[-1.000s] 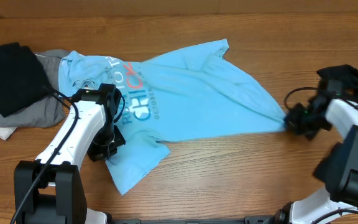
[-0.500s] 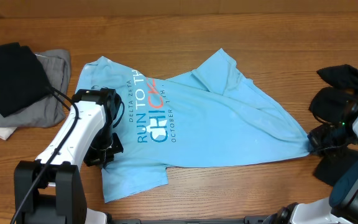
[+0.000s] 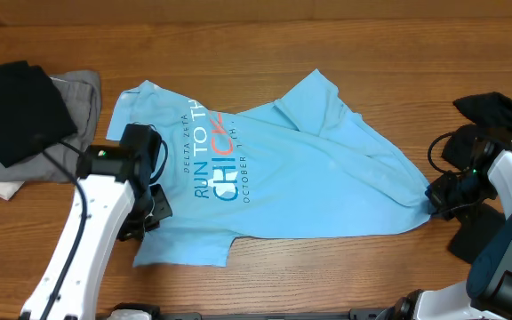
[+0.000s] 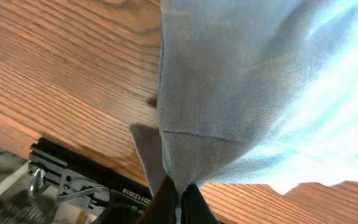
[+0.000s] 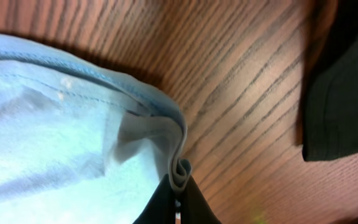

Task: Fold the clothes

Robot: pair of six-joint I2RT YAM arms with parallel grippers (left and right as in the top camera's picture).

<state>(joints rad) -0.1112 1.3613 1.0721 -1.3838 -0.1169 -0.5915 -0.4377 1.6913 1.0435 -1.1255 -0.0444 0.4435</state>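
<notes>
Overhead view, change: over the last second the sky-blue T-shirt [image 3: 309, 169] went from a bunched, skewed shape to a sheet drawn wide along the tabletop [image 3: 327, 276], and its lettering came fully into sight. In the last half second its near-left flap was pulled flatter and its right end eased slightly inward.
Meaning for the task: to my eye the spreading-out was nearly finished and no fold had begun. A sleeve toward the far edge still lay creased over itself.
Shirt position: mid-tabletop, print side up, reaching from beside the left pile almost to the right edge.
Left tool [image 3: 145, 213]: clenched on a gathered bit of the shirt's near-left edge. The left wrist view showed cloth pinched between its tips.
Left arm pose: risen from the near-left corner, wrist bent over the shirt's left side, a little higher than before.
Right tool [image 3: 436, 194]: clamped on a folded bit of hem at the shirt's right end, low over the wood.
Right arm pose: reaching in from the right edge, wrist turned toward the shirt.
Other clothes: black garment [image 3: 16, 107] on a grey garment [image 3: 74, 133] by the left edge; another dark garment [image 3: 496, 111] near the right edge.
</notes>
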